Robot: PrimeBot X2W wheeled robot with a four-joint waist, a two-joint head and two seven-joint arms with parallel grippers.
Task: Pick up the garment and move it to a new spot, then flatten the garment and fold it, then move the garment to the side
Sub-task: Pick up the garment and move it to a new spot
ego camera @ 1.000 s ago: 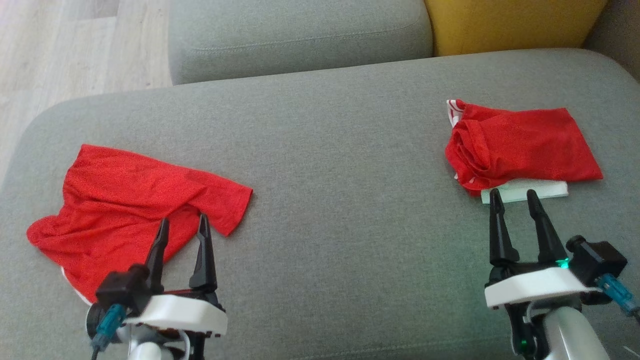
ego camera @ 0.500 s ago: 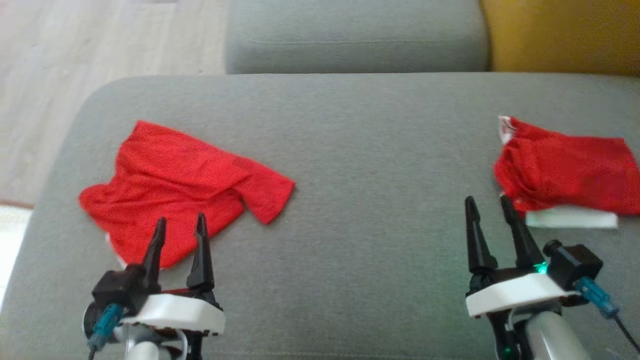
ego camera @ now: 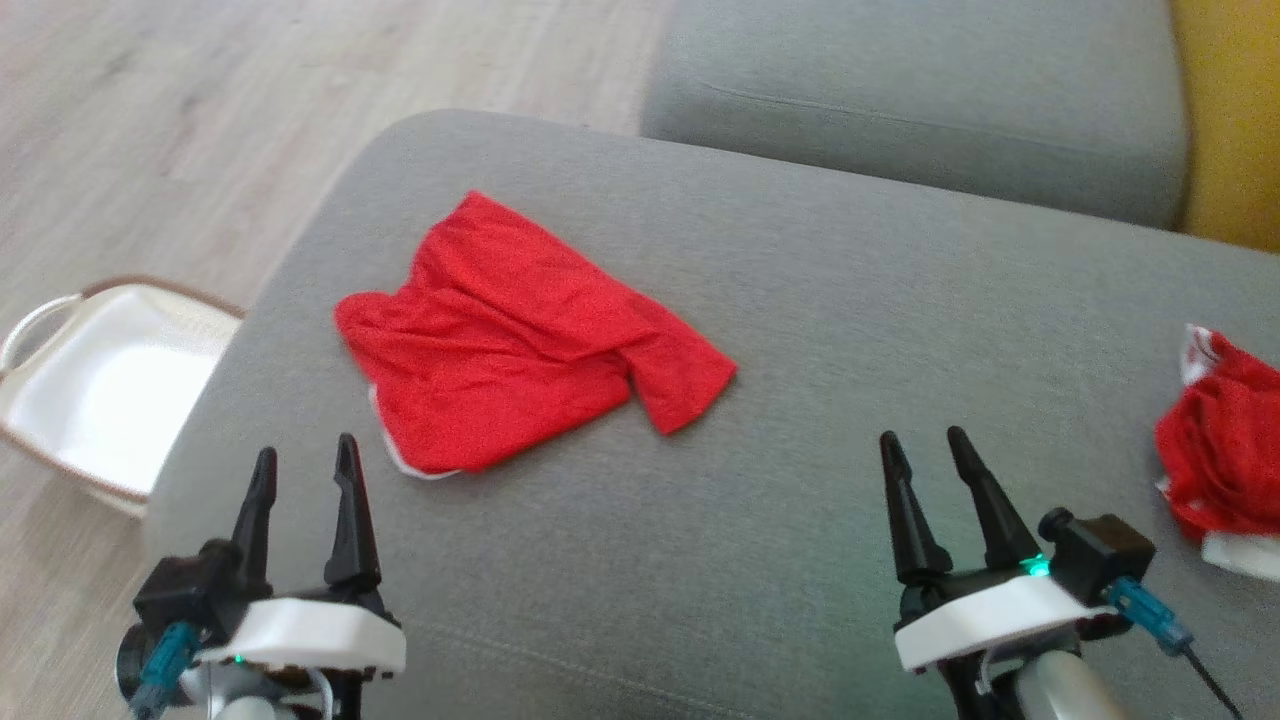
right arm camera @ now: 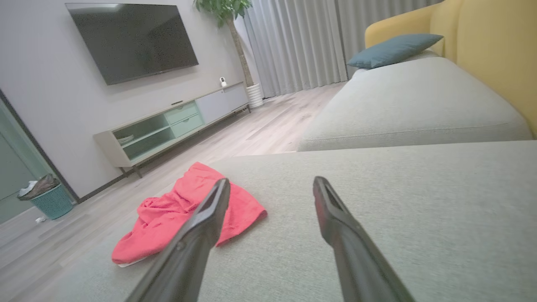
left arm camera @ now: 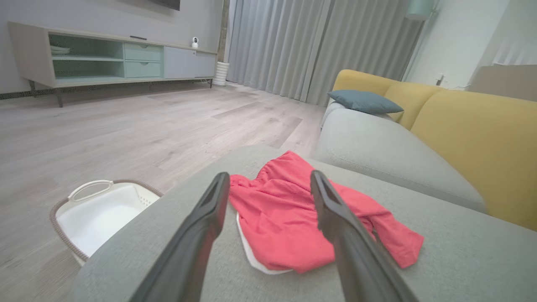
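Left tool (ego camera: 306, 450) open, empty; right tool (ego camera: 922, 438) open, empty; both hover over the near edge of the grey seat (ego camera: 800, 300), touching nothing.

Loose red garment (ego camera: 520, 335) lies crumpled on the seat's far-left part, short of its left edge, white trim showing at the near hem. In the left wrist view it sits framed between the fingers, ahead of the tips and apart from them.

Change over the last second: the head view swung left, so the whole picture shifted; that's the camera, not the cloth. The white basket (ego camera: 110, 390) on the floor beside the seat's left edge came into view; the second red bundle (ego camera: 1225, 450) slid to the frame's right edge, still at the seat's right end. Both tools stayed wide throughout.

My read: the robot is squaring up to the loose garment; pickup hasn't started; next is reach forward, drop and pinch.
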